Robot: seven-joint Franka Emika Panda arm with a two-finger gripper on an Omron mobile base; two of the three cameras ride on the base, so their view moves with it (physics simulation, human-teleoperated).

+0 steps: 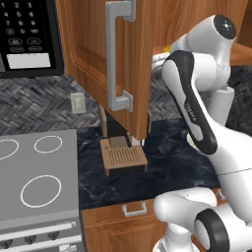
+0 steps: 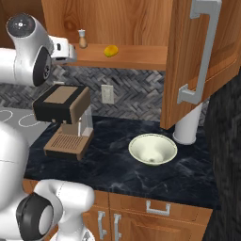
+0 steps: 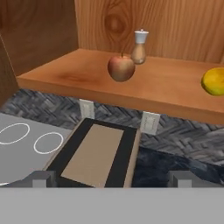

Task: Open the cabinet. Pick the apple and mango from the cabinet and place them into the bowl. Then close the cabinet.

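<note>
The cabinet stands open, one door (image 1: 88,49) swung out at the left and the other door (image 2: 188,61) at the right. On its wooden shelf (image 3: 87,76) the reddish-brown apple (image 3: 121,67) rests left of the yellow mango (image 3: 214,81), which also lies on the shelf in the right base view (image 2: 111,51). My gripper (image 3: 111,179) is open and empty, level with the shelf's front edge and a short way in front of the apple. The cream bowl (image 2: 153,149) sits empty on the dark counter below the right door.
A small shaker (image 3: 139,47) stands just behind the apple. A coffee machine (image 2: 63,110) sits on the counter under my hand. A white cylinder (image 2: 186,127) stands behind the bowl. The stove (image 1: 34,182) and microwave (image 1: 27,34) lie left.
</note>
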